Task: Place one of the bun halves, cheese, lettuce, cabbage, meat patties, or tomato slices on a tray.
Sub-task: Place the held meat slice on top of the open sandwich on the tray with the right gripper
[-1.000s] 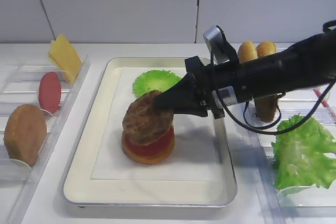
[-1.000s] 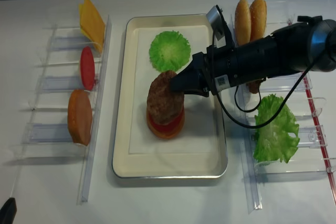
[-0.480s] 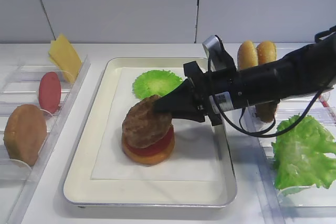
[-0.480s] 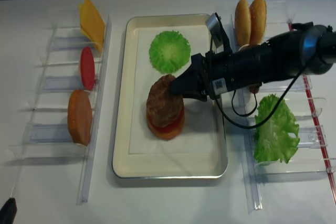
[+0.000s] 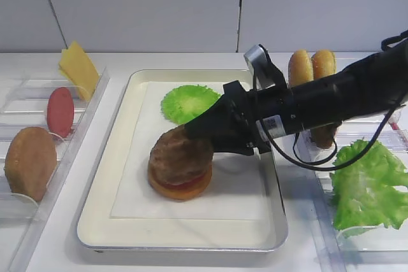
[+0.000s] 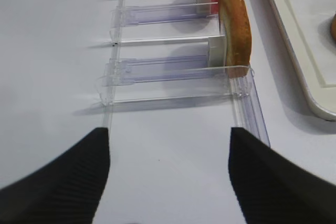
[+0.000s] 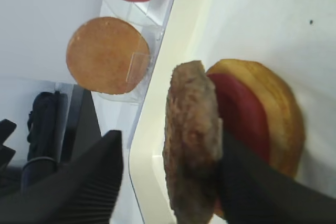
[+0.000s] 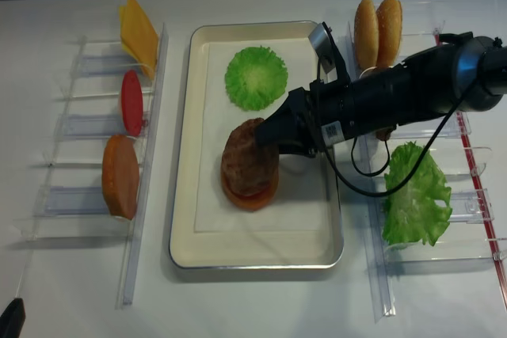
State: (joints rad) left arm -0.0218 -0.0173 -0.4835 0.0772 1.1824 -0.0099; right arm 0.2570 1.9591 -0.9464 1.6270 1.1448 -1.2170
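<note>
Gaping right pincer (image 7: 173, 177) flanks one meat patty (image 7: 191, 140); one tomato slice (image 7: 239, 121), one bun half (image 7: 281, 114) beneath.

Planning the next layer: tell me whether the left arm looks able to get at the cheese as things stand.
Probably yes: the cheese stands exposed in the left-hand rack, on that arm's side, with nothing over it. The right tool is busy over the tray.

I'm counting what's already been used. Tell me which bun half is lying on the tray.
The bun half at the bottom of the stack on the tray, under the tomato slice and meat patty. The other buns stand upright in the clear side racks.
</note>
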